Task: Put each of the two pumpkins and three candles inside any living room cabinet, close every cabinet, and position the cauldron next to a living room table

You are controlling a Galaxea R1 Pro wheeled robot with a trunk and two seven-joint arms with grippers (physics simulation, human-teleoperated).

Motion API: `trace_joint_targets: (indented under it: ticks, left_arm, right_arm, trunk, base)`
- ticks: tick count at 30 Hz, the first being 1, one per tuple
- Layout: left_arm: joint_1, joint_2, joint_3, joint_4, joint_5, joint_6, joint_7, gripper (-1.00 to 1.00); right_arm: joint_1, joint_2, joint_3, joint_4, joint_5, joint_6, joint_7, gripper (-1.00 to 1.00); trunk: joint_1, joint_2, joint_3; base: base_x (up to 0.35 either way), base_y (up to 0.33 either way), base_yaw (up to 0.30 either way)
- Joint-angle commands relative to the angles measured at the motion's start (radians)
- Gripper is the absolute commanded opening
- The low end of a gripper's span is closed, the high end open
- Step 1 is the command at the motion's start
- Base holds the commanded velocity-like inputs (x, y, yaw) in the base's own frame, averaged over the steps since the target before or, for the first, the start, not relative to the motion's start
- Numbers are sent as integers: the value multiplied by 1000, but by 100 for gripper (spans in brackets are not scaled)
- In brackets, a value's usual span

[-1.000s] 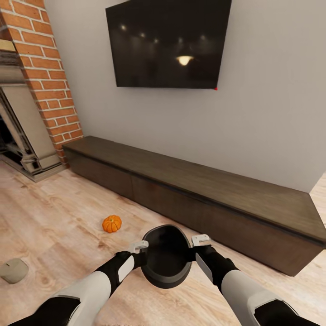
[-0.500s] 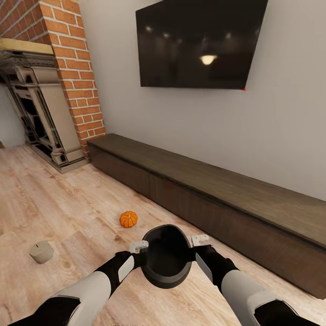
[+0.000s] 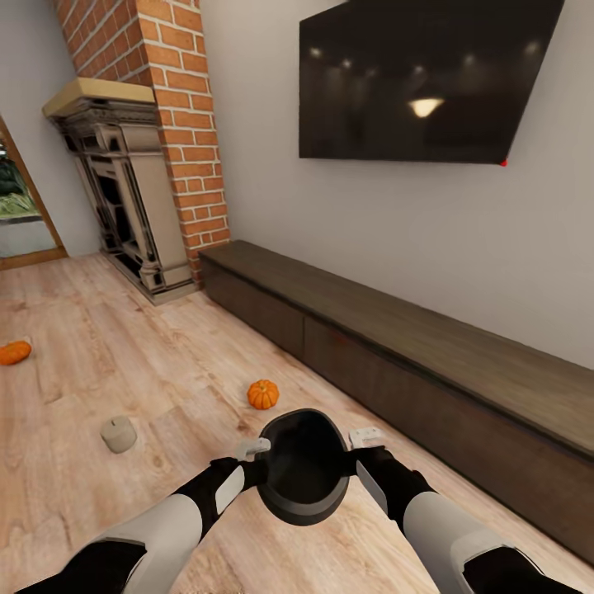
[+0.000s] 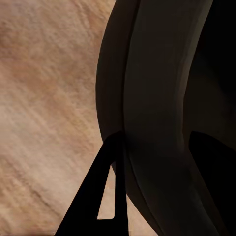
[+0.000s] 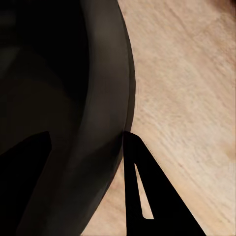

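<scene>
I hold a black round cauldron (image 3: 303, 466) over the wood floor between both arms. My left gripper (image 3: 262, 472) is shut on its left rim and my right gripper (image 3: 351, 464) on its right rim. The wrist views show the cauldron's dark wall (image 4: 157, 123) (image 5: 59, 123) with one finger (image 4: 105, 196) (image 5: 147, 196) outside it. One orange pumpkin (image 3: 263, 394) lies on the floor just beyond the cauldron, and another pumpkin (image 3: 14, 352) lies far left. A beige candle (image 3: 119, 434) stands on the floor to the left. The long dark cabinet (image 3: 396, 346) runs along the wall, its fronts closed. The table is out of view.
A carved stone fireplace (image 3: 124, 190) and a brick column (image 3: 181, 124) stand at the back left. A black TV (image 3: 421, 78) hangs on the wall above the cabinet. Open wood floor (image 3: 124, 346) stretches left of the cabinet.
The camera has turned left, so the whole picture shifted right. The second pumpkin and more of the fireplace came into view. Arms and cauldron keep their place in the picture.
</scene>
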Motion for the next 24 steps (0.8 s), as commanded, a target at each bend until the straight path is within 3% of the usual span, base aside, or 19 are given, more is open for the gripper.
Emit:
trace_joint_targets:
  ticks: [1, 24]
  left_arm:
    - [-1, -1, -2, -6, 26, 4, 2, -100]
    - [-1, -1, -2, -6, 26, 5, 3, -100]
  right_arm:
    - [0, -1, 9, -1, -19, 5, -8, -100]
    - [0, -1, 12, -1, -19, 5, -8, -100]
  trunk:
    - [0, 0, -1]
    - [0, 0, -1]
  base:
    - [0, 0, 276]
    - [0, 0, 277]
